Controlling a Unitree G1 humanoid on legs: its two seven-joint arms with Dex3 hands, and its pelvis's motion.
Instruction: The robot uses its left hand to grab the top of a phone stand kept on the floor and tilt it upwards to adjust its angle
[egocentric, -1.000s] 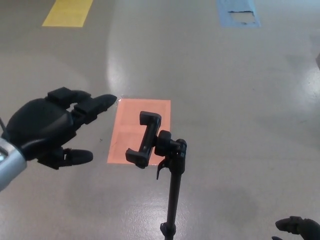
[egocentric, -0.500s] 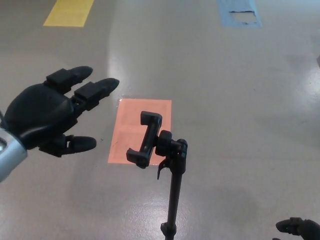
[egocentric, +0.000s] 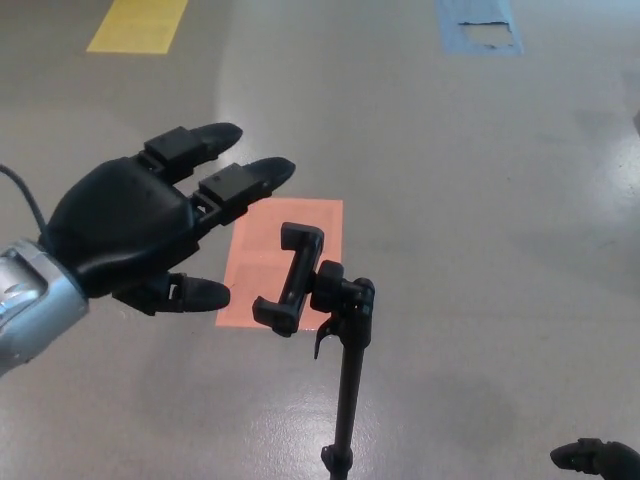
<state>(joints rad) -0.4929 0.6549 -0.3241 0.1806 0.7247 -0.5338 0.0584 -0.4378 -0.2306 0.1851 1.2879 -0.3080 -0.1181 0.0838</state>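
Left hand (egocentric: 135, 235) is hovering spread wide and empty, just left of the phone stand (egocentric: 318, 330), which is standing over the orange floor patch (egocentric: 275, 250) (risk: a sideways bump toppling the thin pole).

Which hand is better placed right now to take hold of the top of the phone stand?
The left hand. It is open, fingers spread, just left of the phone stand's clamp and not touching it. Only the fingertips of the right hand show at the bottom right corner, well off to the stand's side.
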